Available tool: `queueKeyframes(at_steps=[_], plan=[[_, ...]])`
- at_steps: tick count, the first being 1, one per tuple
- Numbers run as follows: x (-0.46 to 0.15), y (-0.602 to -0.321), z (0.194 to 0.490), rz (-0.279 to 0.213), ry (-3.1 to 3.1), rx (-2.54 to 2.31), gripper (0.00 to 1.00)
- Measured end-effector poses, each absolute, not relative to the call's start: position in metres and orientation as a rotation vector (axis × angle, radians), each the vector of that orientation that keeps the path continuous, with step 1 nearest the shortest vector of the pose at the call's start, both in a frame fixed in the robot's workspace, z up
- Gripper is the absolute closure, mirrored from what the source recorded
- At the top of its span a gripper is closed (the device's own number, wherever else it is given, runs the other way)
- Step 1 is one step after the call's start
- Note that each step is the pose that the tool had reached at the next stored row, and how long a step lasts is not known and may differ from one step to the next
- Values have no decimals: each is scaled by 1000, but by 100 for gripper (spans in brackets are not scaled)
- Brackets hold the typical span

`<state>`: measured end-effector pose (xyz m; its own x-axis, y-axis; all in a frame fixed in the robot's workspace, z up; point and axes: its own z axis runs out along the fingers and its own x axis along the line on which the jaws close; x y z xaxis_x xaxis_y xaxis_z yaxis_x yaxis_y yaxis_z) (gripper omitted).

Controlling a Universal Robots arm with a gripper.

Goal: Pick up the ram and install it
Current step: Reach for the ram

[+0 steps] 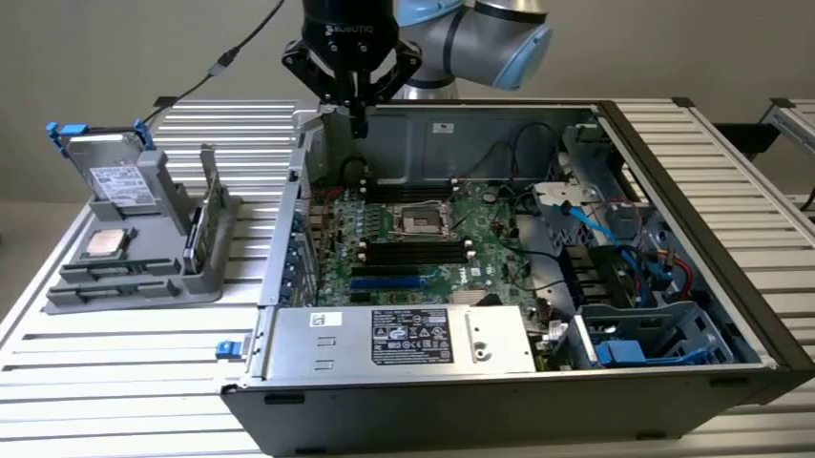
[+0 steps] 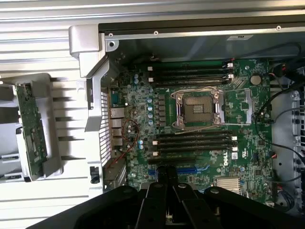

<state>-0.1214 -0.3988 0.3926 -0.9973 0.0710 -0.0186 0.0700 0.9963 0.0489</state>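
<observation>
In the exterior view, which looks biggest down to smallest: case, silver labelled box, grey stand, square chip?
1. Case
2. Silver box and grey stand: alike, box sits nearer the camera, so unranked
3. Square chip

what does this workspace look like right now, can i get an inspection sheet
surface: slatted metal table, open computer case on it
job's things: ram in grey holder, untouched; memory slots look empty
clutter: drive and processor chip in the holder
grippers: gripper above the case, jaws shut, holding nothing
cables: black cable behind table; wires inside case
surroundings: plain wall
</observation>
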Motion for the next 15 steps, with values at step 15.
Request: queueKeyframes(at_steps=[15], plan=[[-180, -399, 393, 75, 3119, 110, 90]])
